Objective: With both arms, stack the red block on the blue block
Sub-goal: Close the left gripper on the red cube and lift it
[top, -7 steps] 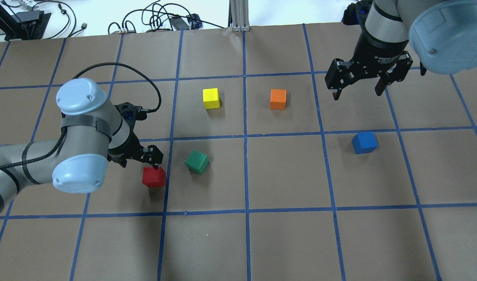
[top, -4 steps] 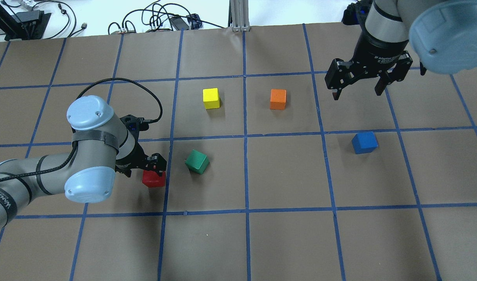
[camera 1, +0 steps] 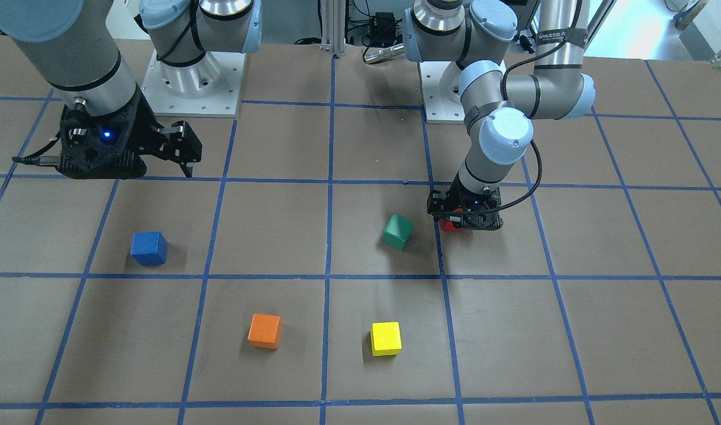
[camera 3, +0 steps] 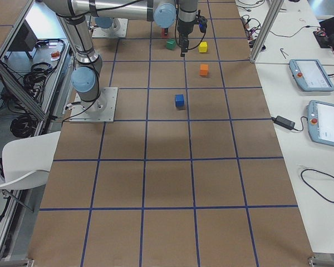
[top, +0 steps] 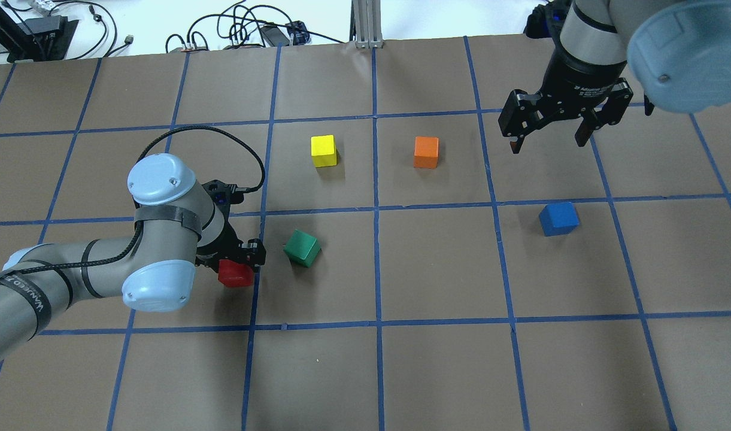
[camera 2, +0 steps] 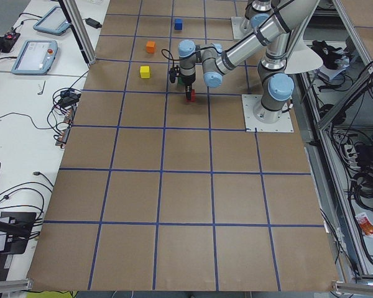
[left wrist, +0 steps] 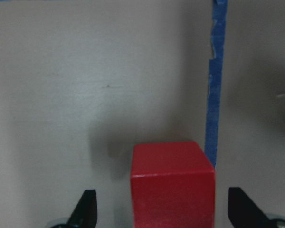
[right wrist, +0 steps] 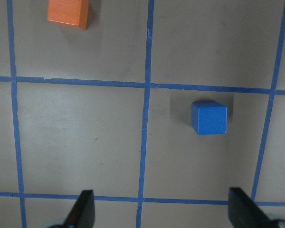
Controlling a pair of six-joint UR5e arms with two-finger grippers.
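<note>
Red block (left wrist: 173, 185) sits flat on the tabletop (top: 437, 359), well in from every edge, just beside a blue tape line (left wrist: 213, 95). Left gripper (left wrist: 164, 211) straddles it, jaws wide, fingers clear of both sides. Green block (top: 302, 248) near. Blue block (top: 558, 218) well apart toward the right-end edge. Right gripper (top: 548, 143) hovers near it, jaws wide, empty.

The desk (top: 437, 371), gridded with blue tape (top: 377, 269), is carrying five cubes: the red block (top: 236, 275) sitting near a green block (top: 302, 248), with a yellow block (top: 323, 151), an orange block (top: 425, 152) and the blue block (top: 558, 218) lying well apart.
</note>
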